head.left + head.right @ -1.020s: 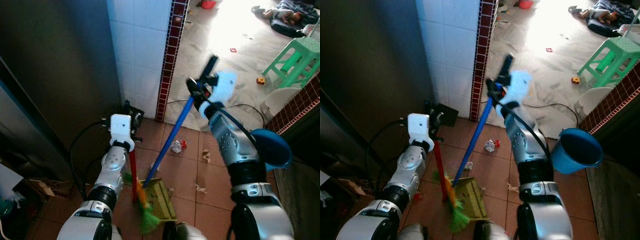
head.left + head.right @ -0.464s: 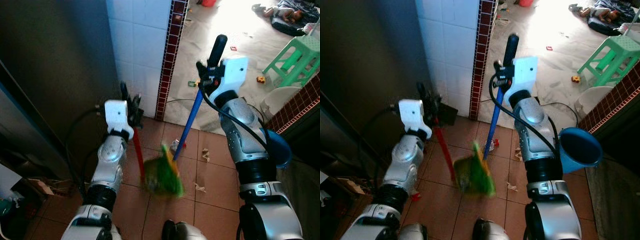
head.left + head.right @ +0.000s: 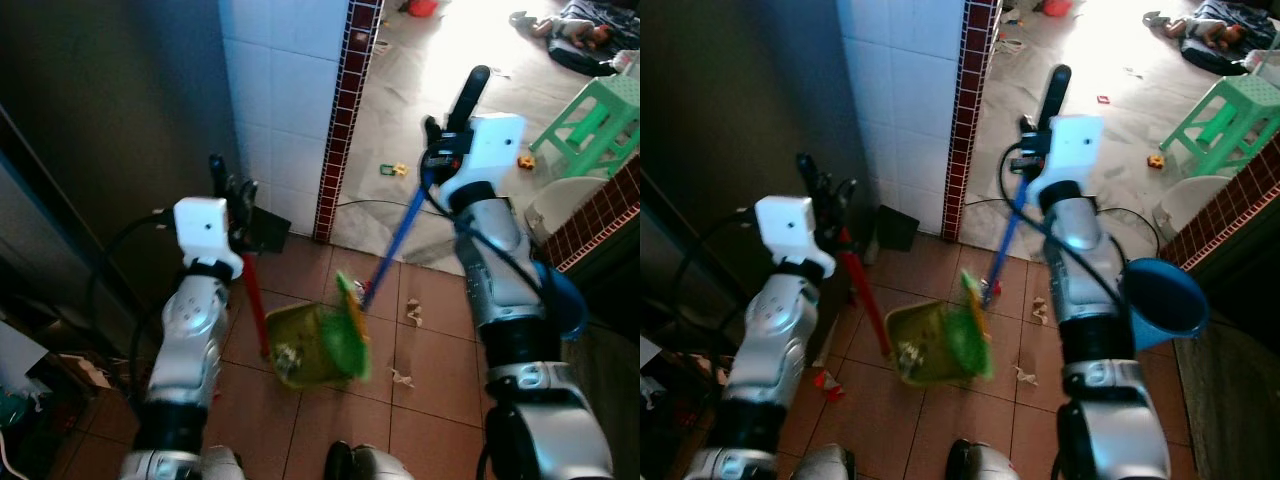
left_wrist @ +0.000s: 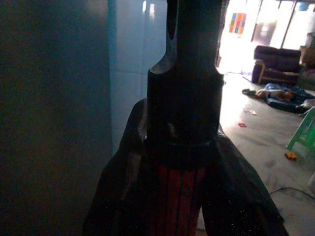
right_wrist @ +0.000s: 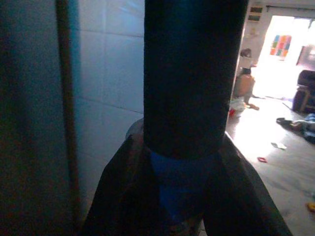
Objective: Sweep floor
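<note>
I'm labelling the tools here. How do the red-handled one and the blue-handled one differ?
The red handle, in the left gripper, ends at the yellow-green dustpan holding debris. The blue handle, in the right gripper, leads to green broom bristles beside the pan. Both slant down to the tiled floor.

wall tiles: glossy ceramic | dustpan: plastic | stool: plastic

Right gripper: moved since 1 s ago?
Yes. The right gripper, shut on the blue broom handle, has shifted a little to the right, toward the green stool.
</note>
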{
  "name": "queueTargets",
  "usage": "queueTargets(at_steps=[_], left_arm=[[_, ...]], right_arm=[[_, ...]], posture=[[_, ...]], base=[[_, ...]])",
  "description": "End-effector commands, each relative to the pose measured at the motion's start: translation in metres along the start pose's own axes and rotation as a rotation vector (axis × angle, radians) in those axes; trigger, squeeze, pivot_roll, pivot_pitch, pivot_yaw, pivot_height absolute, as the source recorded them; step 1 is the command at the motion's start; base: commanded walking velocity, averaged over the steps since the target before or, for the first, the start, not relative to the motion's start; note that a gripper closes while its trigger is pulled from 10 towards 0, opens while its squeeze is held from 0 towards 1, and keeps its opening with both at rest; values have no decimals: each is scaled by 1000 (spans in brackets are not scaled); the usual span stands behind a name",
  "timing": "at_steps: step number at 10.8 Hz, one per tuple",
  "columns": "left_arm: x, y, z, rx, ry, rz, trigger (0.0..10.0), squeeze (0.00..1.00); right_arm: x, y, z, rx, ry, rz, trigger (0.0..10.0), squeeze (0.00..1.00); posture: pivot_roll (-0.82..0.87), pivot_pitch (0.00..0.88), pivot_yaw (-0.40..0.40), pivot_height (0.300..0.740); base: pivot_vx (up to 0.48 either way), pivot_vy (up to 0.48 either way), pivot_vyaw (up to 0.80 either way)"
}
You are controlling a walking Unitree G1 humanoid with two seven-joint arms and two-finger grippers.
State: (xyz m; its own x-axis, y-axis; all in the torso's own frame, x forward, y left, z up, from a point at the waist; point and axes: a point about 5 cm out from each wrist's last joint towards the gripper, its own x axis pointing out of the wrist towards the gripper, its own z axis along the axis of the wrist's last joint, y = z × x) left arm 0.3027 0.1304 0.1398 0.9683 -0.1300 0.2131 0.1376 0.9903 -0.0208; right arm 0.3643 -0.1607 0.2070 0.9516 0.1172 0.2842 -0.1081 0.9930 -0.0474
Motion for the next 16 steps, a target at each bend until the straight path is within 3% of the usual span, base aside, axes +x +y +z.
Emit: queueTargets(at_steps=[1, 4, 6, 7, 9, 12, 13, 14, 16], left_arm=[[2, -4, 22, -14, -87, -12, 10000, 0], [-11, 2, 36, 34, -89, 25, 10000, 0], [-14, 1, 38, 18, -81, 3, 10000, 0], [-14, -15, 43, -64, -89, -125, 10000, 0], [-12, -24, 50, -58, -108, -237, 10000, 0], [-17, -28, 51, 22, -86, -419, 10000, 0], [-20, -25, 49, 90, -77, -471, 10000, 0], [-17, -20, 44, 108, -53, -427, 10000, 0], [-14, -20, 46, 65, -57, -386, 10000, 0]], right_arm=[[6, -7, 16, -31, -68, -21, 10000, 0], [0, -10, 1, -52, -37, -38, 10000, 0], [-3, -9, -9, -49, -6, -39, 10000, 0], [-5, -6, -13, -49, 1, -39, 10000, 0], [-10, -4, -17, -114, 1, -53, 10000, 0], [-13, -19, -16, -203, -11, -126, 10000, 0], [-14, -23, -17, -231, -3, -151, 10000, 0], [-15, -23, -19, -224, 6, -153, 10000, 0], [-15, -15, -22, -214, 13, -133, 10000, 0]], posture=[[64, 28, -77, 740], [78, 36, -75, 740], [81, 39, -71, 740], [79, 38, -71, 740], [73, 38, -72, 740], [65, 46, -70, 740], [65, 49, -69, 740], [66, 50, -71, 740], [67, 59, -72, 740]], base=[[0, 0, 0], [0, 0, 0], [0, 0, 0], [0, 0, 0], [0, 0, 0], [0, 0, 0], [0, 0, -406], [0, 0, -800], [0, 0, -400]])
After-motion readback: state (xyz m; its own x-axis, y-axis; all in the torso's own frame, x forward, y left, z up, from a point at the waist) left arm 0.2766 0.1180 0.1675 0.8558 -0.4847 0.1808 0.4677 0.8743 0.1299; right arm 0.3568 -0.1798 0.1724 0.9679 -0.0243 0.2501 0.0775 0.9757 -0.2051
